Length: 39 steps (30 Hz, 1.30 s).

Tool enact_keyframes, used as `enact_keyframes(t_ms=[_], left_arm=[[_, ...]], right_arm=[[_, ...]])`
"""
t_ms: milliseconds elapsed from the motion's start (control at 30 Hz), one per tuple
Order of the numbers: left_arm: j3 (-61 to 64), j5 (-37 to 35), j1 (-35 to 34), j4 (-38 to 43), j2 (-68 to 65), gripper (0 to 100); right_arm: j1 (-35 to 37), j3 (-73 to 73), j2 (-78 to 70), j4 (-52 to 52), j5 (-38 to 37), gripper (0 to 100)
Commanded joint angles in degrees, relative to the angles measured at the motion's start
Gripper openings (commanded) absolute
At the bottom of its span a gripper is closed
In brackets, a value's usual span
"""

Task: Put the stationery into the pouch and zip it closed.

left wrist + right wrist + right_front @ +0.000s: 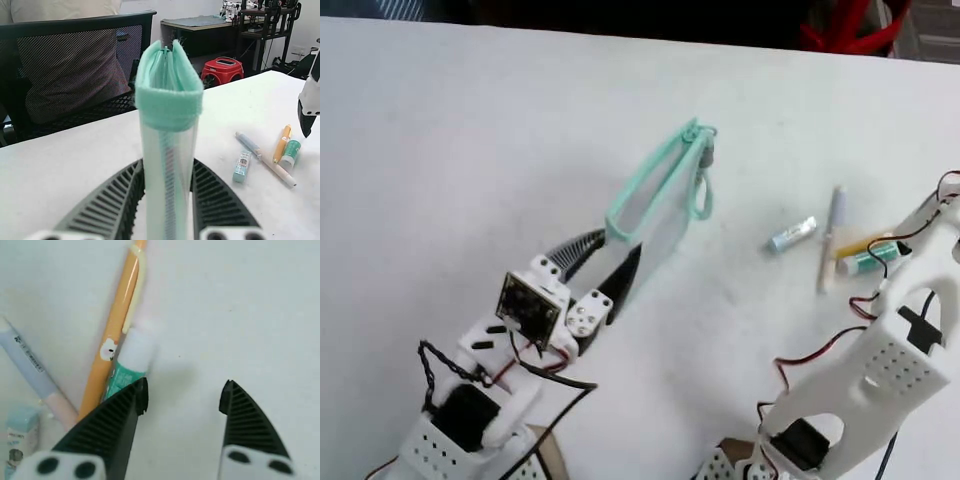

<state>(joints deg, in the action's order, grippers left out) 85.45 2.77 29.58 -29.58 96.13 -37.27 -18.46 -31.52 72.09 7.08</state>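
A clear pouch (pixel 660 190) with mint-green trim stands on its edge at the table's middle, its zip pull at the far end. My left gripper (pixel 620 243) is shut on the pouch's near end, and the pouch (pixel 167 100) rises upright between its fingers (pixel 215 200). To the right lie an orange pen (pixel 117 330), a green glue stick (pixel 132 357), a pale pen (pixel 35 375) and a small blue eraser (pixel 17 432). My right gripper (pixel 186 390) hangs open just above the table, one fingertip beside the glue stick, nothing between its jaws.
The right arm's white body (pixel 890 360) with loose wires covers the near right corner. The table's far edge (pixel 620 35) runs along the back, with a black mesh chair (pixel 75 65) and a red stool (pixel 222 70) behind it. Bare table lies left of the pouch.
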Motion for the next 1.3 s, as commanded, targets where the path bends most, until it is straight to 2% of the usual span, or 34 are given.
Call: enact_keyframes(t_ms=[0, 200, 400, 567, 833, 1067, 1267], left_arm=[[-0.1, 0.6, -0.7, 0.5, -0.5, 13], [-0.1, 0.6, -0.7, 0.5, -0.5, 13], [-0.1, 0.6, -0.7, 0.5, -0.5, 13], [-0.1, 0.7, -0.7, 0.5, -0.5, 13], [-0.1, 0.7, -0.7, 0.5, -0.5, 13], [-0.1, 0.7, -0.7, 0.5, -0.5, 13], [0.0, 0.7, -0.7, 0.5, -0.5, 13]], right_arm=[[0.7, -0.7, -0.6, -2.7, 3.4, 23.3], [2.6, -0.8, -2.2, -3.6, 5.4, 23.3], [4.0, -0.8, 2.3, -3.6, 10.0, 23.2], [4.9, -0.6, 1.5, -9.5, 10.2, 23.2], [2.1, -0.8, -5.8, -14.9, 10.2, 23.0], [1.8, -0.8, -8.9, -15.1, 9.9, 10.3], [2.2, -0.8, -6.7, -9.4, 9.7, 9.8]])
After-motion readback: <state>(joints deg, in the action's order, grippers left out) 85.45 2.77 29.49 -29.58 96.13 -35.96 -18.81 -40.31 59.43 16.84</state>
